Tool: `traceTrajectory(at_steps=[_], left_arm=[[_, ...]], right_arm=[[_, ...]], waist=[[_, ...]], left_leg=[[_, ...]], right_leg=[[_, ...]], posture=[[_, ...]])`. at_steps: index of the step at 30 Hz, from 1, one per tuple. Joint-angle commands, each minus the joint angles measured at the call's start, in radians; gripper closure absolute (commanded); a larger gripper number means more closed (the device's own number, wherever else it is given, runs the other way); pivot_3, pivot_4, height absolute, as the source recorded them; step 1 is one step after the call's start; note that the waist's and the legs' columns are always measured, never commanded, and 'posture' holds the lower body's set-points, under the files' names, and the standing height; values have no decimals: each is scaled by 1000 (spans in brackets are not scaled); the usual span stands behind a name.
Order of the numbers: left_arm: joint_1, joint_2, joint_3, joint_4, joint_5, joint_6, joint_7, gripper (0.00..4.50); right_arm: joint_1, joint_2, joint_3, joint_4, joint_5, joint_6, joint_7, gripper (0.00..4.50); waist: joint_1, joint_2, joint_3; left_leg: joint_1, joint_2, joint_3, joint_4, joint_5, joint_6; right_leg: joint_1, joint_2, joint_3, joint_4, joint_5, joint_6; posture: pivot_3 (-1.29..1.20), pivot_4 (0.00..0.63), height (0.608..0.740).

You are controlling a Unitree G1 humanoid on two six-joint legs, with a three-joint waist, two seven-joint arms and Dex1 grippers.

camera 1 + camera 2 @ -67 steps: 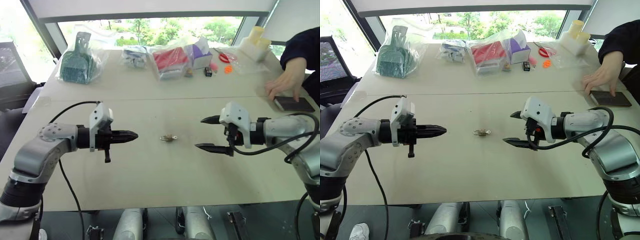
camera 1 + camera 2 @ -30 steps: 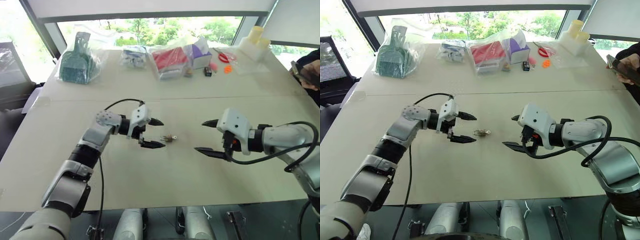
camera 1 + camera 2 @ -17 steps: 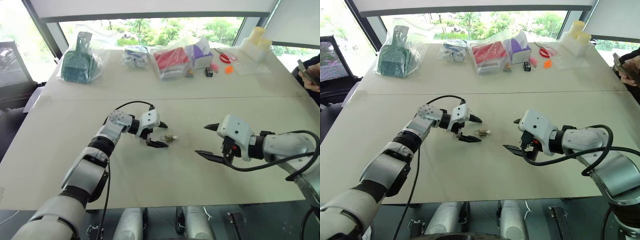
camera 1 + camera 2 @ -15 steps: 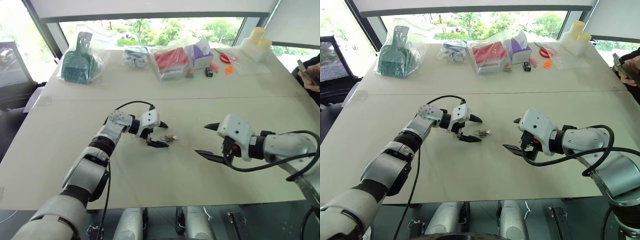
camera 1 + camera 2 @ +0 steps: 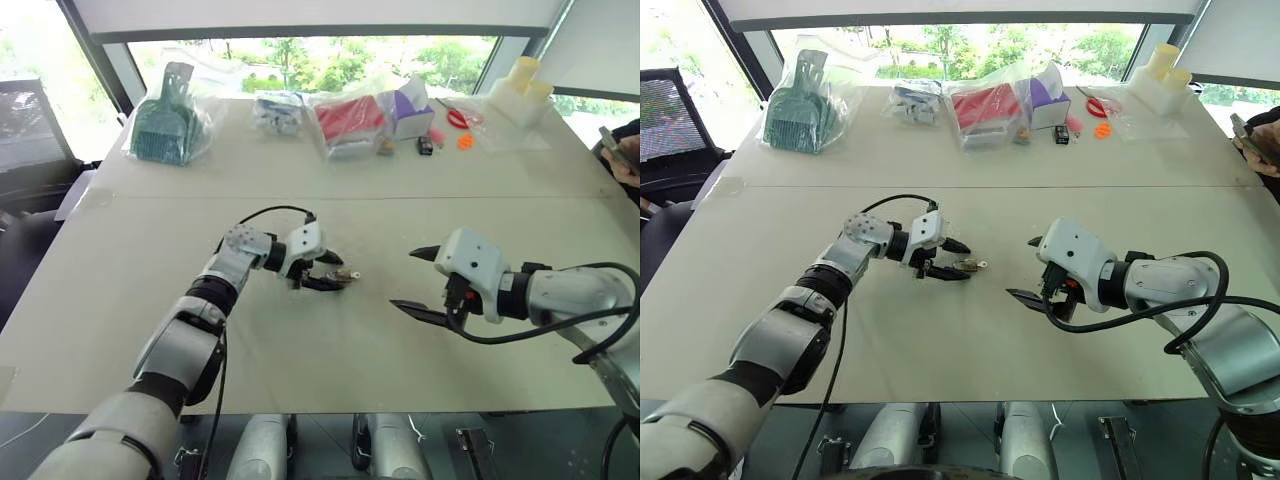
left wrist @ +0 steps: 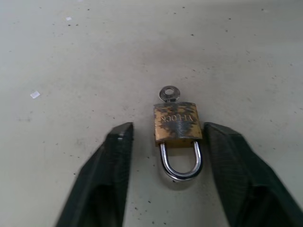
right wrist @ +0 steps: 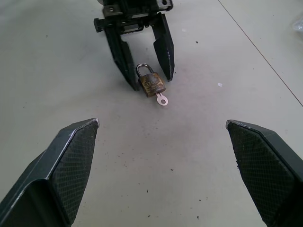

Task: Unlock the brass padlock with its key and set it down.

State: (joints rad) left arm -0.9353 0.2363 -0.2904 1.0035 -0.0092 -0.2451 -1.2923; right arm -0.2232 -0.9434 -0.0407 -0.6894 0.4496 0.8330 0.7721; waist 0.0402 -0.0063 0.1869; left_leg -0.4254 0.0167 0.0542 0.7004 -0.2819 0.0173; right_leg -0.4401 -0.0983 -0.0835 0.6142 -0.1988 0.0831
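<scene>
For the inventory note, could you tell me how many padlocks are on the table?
1. The brass padlock lies mid-table between the left gripper's fingers, its key in the body. The clutter in bags along the far edge may hide others.

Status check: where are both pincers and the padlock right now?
Left pincer straddles brass padlock, fingers either side, not yet clamped. Right pincer wide open, standing off. Padlock flat on table, key in its base. Nothing in the way.

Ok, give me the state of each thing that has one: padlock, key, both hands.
brass padlock: lying flat on the table, shackle closed.
key: in the padlock's keyhole.
left hand: fingers straddle the padlock, one touching, one with a gap.
right hand: open wide, holding nothing.
</scene>
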Motion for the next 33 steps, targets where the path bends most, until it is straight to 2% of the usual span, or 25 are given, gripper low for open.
traceTrajectory(at_steps=[1, 5, 8, 12, 17, 22, 29, 31, 33], left_arm=[[17, -7, 1, -28, 17, 15, 1, 3783], [15, 2, 4, -41, 23, 26, 14, 3783], [9, 26, 15, -73, 15, 28, 1, 3783], [-9, 67, 61, -196, -67, 128, -87, 3783], [-14, 112, 78, -305, -93, 207, -125, 3783], [-10, 131, 82, -365, -109, 250, -140, 3783], [-16, 128, 87, -389, -112, 270, -132, 3783], [-21, 124, 87, -388, -112, 270, -130, 3783], [-23, 120, 87, -387, -113, 269, -127, 3783]], right_arm=[[-23, -9, 3, -1, -12, -25, 5, 0], [-36, -11, 27, 17, -35, -47, 10, 0], [-45, -30, 93, 49, -136, -142, 7, 0], [-86, -28, 243, 176, -399, -399, -42, 0], [-177, 55, 333, 302, -593, -607, -112, 0], [-231, 147, 375, 368, -701, -721, -145, 0], [-252, 216, 380, 411, -746, -778, -117, 0], [-260, 230, 377, 425, -755, -790, -114, 531], [-268, 244, 375, 438, -764, -800, -112, 1438]], waist=[[0, 0, 0], [1, 0, 0], [-2, 0, 0], [-6, 0, 0], [-4, 0, 0], [-2, 0, 0], [-4, 0, 0], [-4, 0, 0], [-4, 0, 0]], left_leg=[[0, 0, 0, 0, 0, 0], [0, 0, 0, 0, 0, 0], [0, 0, 0, 0, 0, 0], [0, 0, 1, 0, 0, 0], [0, 0, 1, 0, 0, 0], [0, -1, 1, 0, 0, 0], [0, -1, 2, 0, 0, 0], [0, -1, 2, 0, 0, 0], [0, -1, 3, 0, 0, 0]], right_leg=[[0, 0, 0, 0, 0, 0], [0, 0, 0, 0, 0, 0], [0, 0, 0, 0, 0, 0], [-1, 1, 0, 1, 0, 0], [-2, 1, 0, 1, 0, 1], [-1, 1, 0, 1, 0, 1], [-1, 1, 0, 1, 0, 1], [-1, 1, 0, 2, 0, 1], [-1, 1, 0, 2, 0, 1]], posture=[[0, 150, 740], [0, 150, 740], [0, 150, 740], [0, 150, 740], [0, 150, 740], [0, 150, 740], [0, 150, 740], [0, 150, 740], [0, 150, 740]])
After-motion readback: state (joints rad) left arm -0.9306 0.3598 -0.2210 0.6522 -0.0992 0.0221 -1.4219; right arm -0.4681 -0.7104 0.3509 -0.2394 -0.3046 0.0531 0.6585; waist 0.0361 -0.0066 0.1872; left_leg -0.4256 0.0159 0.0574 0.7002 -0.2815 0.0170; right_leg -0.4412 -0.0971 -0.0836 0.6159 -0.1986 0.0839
